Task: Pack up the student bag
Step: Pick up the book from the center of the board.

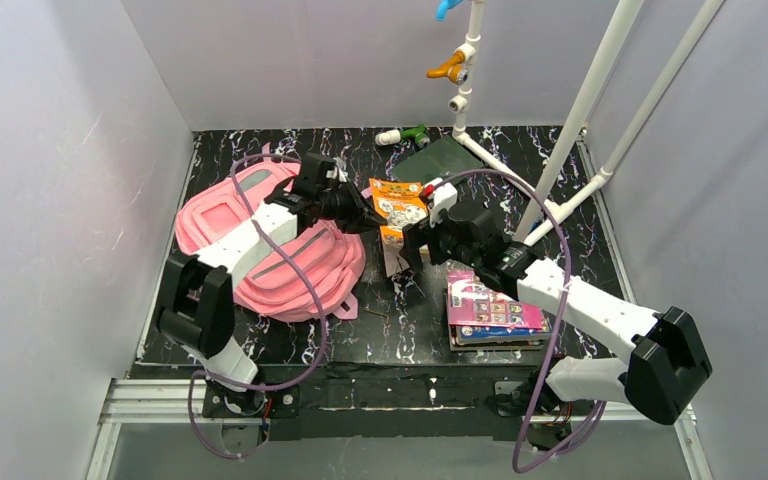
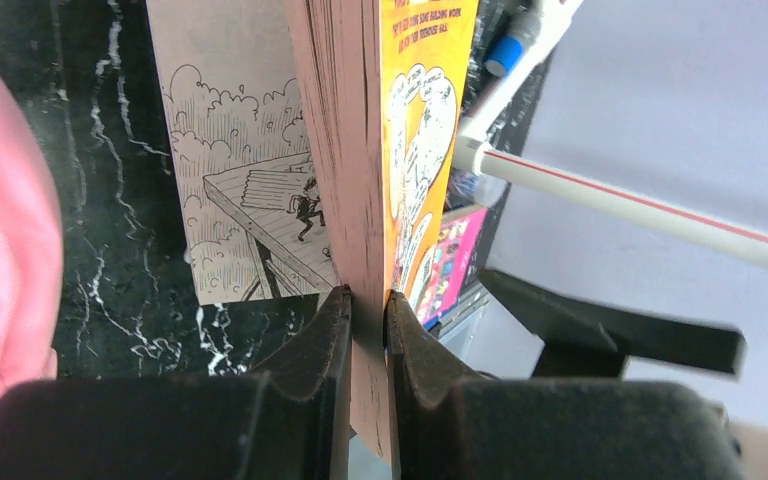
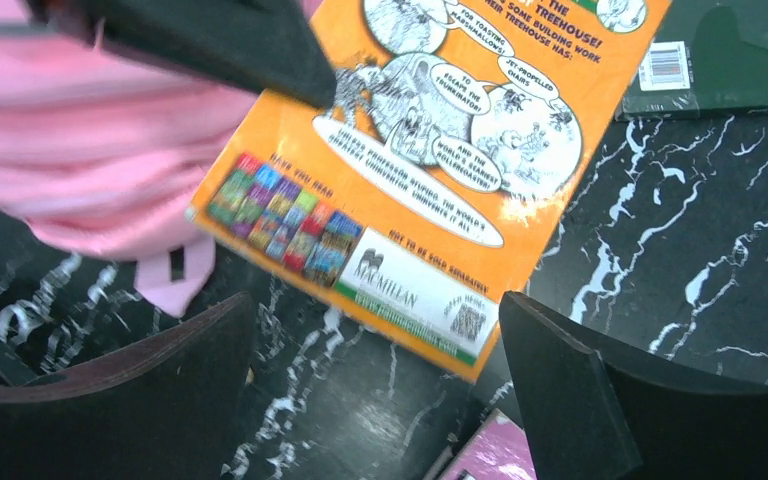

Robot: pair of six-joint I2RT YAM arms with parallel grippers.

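Note:
The pink student bag (image 1: pixel 260 240) lies flat at the left of the black table; it also shows in the left wrist view (image 2: pixel 0 230) and the right wrist view (image 3: pixel 90 120). My left gripper (image 1: pixel 365 215) is shut on the page edge of an orange paperback book (image 1: pixel 400 205), held off the table just right of the bag. The left wrist view shows the fingers (image 2: pixel 325 350) clamping the book (image 2: pixel 360 150). My right gripper (image 1: pixel 410 262) is open and empty, just below the book's lower corner (image 3: pixel 430 170).
A stack of books with a pink cover (image 1: pixel 495 310) lies right of centre. A dark green book (image 1: pixel 450 160) and a green-white object (image 1: pixel 405 135) lie at the back. White pipe stands (image 1: pixel 580 110) rise at the back right.

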